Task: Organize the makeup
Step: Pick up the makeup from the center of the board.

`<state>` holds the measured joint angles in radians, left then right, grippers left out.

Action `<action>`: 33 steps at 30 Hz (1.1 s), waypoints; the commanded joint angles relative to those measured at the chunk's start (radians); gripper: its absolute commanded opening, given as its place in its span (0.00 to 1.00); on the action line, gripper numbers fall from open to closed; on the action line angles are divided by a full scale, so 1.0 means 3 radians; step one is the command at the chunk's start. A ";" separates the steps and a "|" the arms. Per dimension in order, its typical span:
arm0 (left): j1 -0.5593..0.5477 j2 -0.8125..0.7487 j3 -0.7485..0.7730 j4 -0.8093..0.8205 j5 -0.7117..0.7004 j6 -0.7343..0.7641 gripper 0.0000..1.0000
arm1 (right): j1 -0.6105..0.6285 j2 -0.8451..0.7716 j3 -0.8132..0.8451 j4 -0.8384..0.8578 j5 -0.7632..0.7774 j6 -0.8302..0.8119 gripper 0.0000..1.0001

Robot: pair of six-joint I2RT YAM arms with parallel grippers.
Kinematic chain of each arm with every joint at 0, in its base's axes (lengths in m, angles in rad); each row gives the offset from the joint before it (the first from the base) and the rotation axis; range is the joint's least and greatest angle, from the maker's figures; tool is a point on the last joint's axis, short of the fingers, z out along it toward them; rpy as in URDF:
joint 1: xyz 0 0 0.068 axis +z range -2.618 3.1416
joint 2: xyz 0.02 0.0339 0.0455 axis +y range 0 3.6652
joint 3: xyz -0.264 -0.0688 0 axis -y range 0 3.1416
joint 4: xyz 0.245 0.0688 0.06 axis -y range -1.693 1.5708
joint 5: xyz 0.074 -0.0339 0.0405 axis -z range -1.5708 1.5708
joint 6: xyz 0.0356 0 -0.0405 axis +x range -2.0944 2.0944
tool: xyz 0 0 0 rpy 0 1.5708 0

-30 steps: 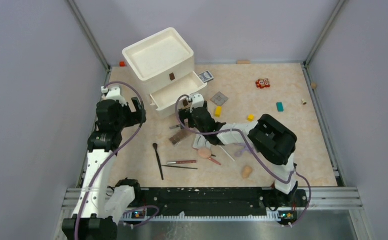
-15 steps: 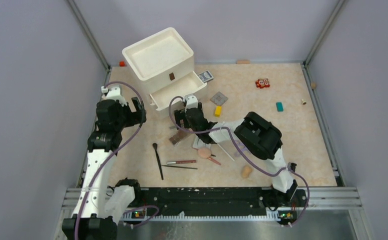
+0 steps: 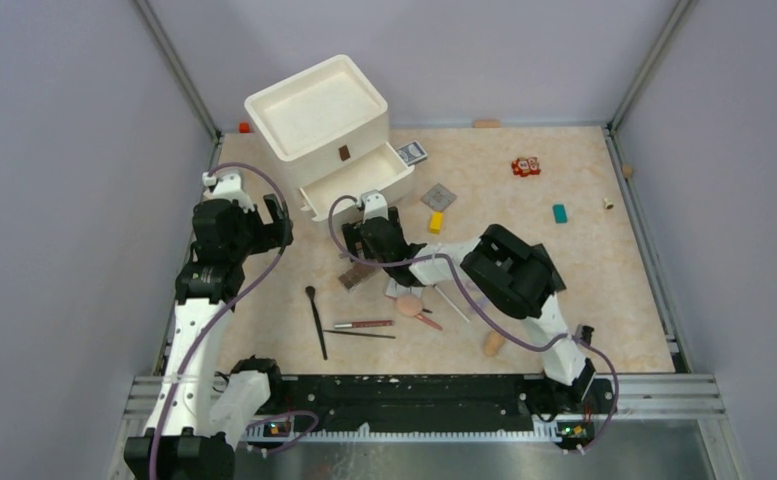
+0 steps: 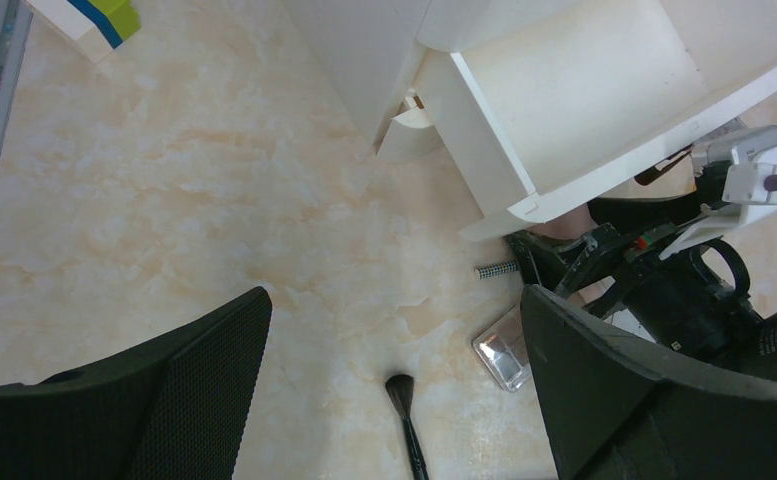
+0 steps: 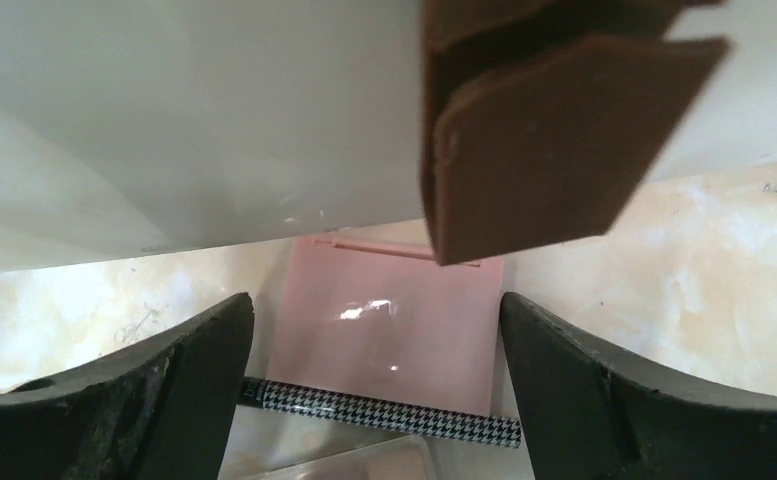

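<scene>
- Two grippers, both empty. The right gripper (image 5: 374, 335) stands wide, its fingers straddling the pink compact (image 5: 389, 300) without touching it. The left gripper (image 4: 396, 300) is spread just as wide above the table (image 4: 164, 200), holding nothing.
- Over the last second the right arm has swung toward 9 o'clock in the overhead view. It came down toward the table at the 6 o'clock edge of the open drawer (image 3: 354, 185). The left arm has not moved.
- That shift puts the compact squarely between the fingers. It lies flat on the table, just in front of the drawer and below its brown pull tab (image 5: 554, 130). A checked pencil (image 5: 384, 412) lies across the compact's near edge.
- My reading: the approach is done and a pinch comes next. The drawer front leaves little room, and the pencil could get caught up.
- No makeup shows in the drawer, so nearly everything is still to do. The brush (image 3: 316, 322), sponge (image 3: 493, 344) and palette (image 3: 357, 274) wait between 4 and 7 o'clock of the right gripper.
</scene>
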<state>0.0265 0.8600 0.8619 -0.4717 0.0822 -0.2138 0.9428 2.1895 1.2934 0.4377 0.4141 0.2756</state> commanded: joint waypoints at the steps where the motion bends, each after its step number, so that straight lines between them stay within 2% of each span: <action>1: 0.0004 -0.0024 0.0036 0.0130 0.0013 0.0028 0.99 | 0.0045 0.0090 0.0169 -0.0252 0.0071 -0.0008 0.91; 8: 0.0006 -0.0024 0.0032 0.0135 0.0003 0.0032 0.99 | 0.0088 0.0125 0.0248 -0.0582 0.0158 -0.0021 0.86; 15: 0.0004 -0.0022 0.0032 0.0135 0.0015 0.0033 0.99 | 0.0159 -0.0086 -0.0028 -0.0605 0.0311 -0.0080 0.69; 21: 0.0004 -0.0009 0.0032 0.0135 0.0014 0.0033 0.99 | 0.0163 -0.0603 -0.0521 -0.0440 0.0445 -0.0051 0.61; 33: 0.0011 -0.0004 0.0032 0.0135 0.0009 0.0033 0.99 | 0.0164 -0.1861 -0.1319 -0.0530 0.0858 0.0082 0.59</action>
<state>0.0265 0.8600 0.8619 -0.4717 0.0818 -0.2134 0.9798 1.7809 0.9276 0.2668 0.5873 0.2852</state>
